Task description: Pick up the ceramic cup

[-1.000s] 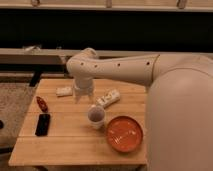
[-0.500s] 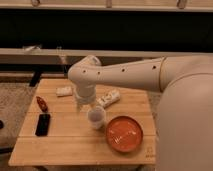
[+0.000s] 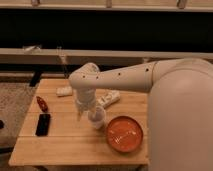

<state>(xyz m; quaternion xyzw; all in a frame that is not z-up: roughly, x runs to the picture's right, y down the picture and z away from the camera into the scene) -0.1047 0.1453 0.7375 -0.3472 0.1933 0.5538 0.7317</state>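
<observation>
While gripper point(image 3: 83, 111) flanks ceramic cup point(image 3: 98, 119), round, pale

ceramic cup point(image 3: 97, 119): one counted
orange plate point(image 3: 124, 134): one
long white item point(image 3: 109, 98): one
small white item point(image 3: 64, 91): one
red item point(image 3: 42, 103): one
black slab point(image 3: 43, 124): one
worktop point(image 3: 65, 150): one
pincer point(image 3: 83, 112): one, seen mid-frame, just left of the cup

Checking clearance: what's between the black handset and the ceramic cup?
Camera view: only the gripper, just left of the ceramic cup; otherwise bare table up to the black handset.
</observation>
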